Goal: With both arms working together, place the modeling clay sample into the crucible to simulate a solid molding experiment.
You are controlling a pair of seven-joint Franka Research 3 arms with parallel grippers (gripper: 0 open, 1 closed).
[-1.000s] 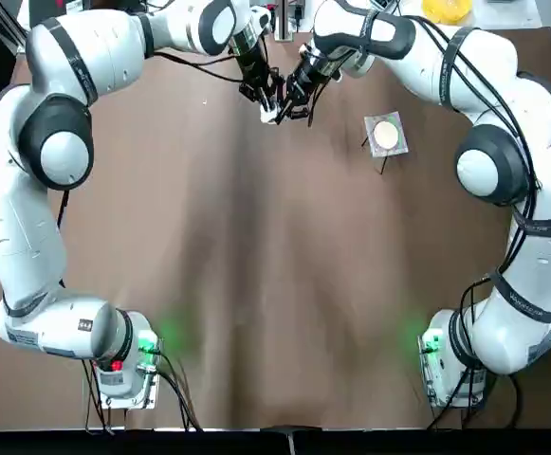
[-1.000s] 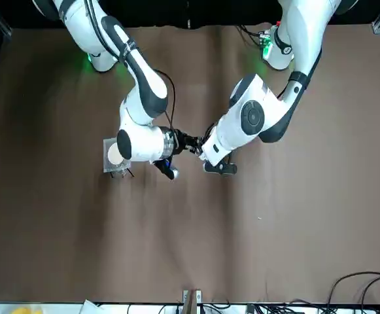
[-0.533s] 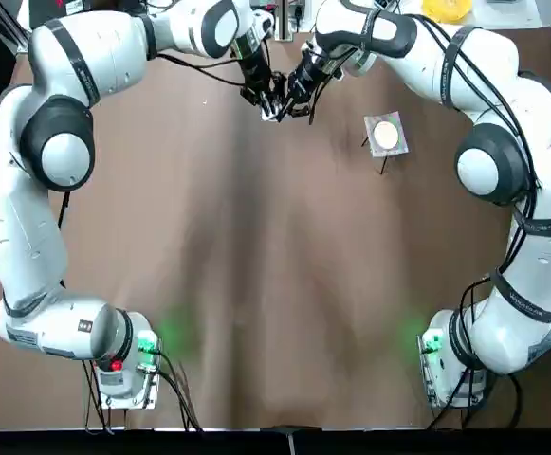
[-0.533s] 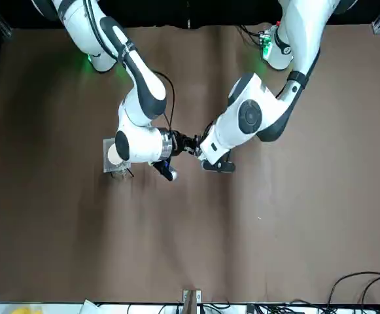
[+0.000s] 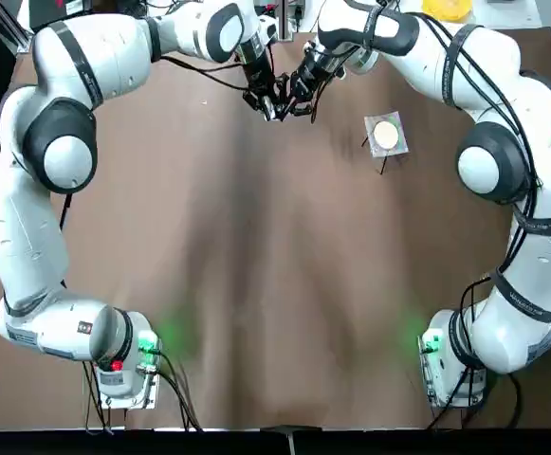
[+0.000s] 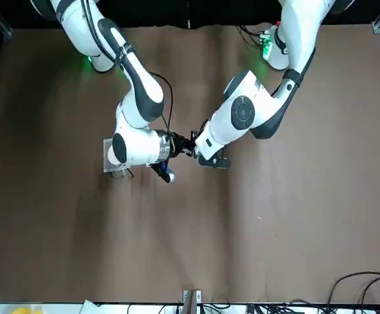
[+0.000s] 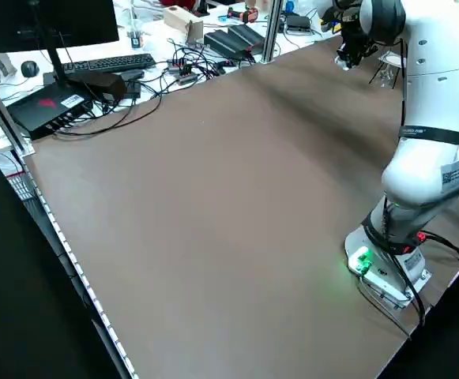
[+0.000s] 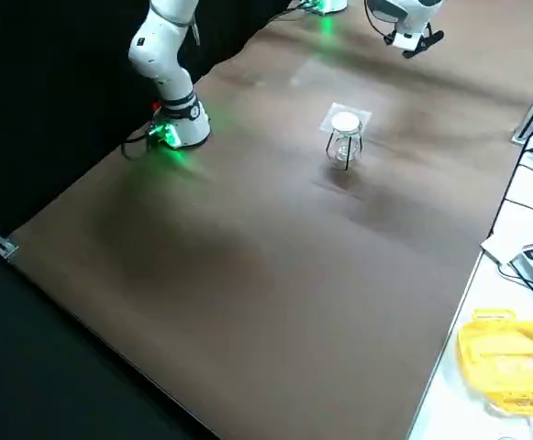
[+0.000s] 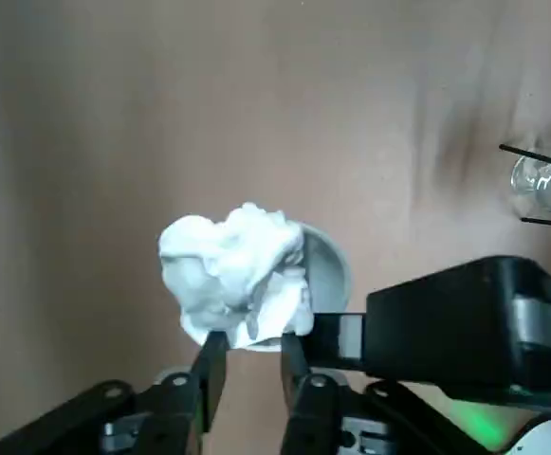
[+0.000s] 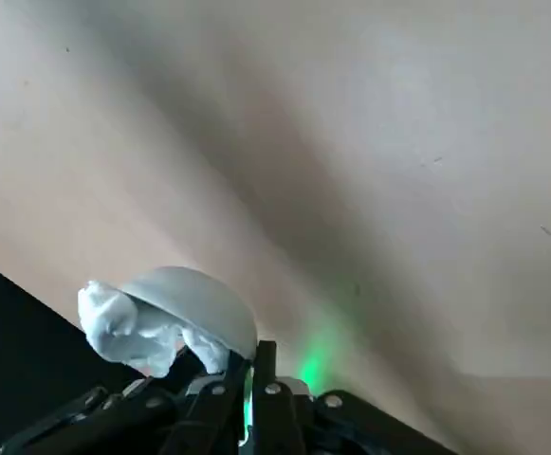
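Left gripper: part open, touched the modeling clay
Right gripper: pinched the crucible
Clay position: lay at crucible mouth, against left fingertips

Robotics laboratory or test bench, indoor. Contents: two white jointed robot arms with black bands, bolted at a broad matte brown tabletop. One square silvery plate on thin dark legs, glassware beneath. Silvery metal frame posts. Adjoining white worktop, bearing: black flat monitor; black keyboard; tangled black cables. Second stretch of white worktop, bearing yellow plastic tray.
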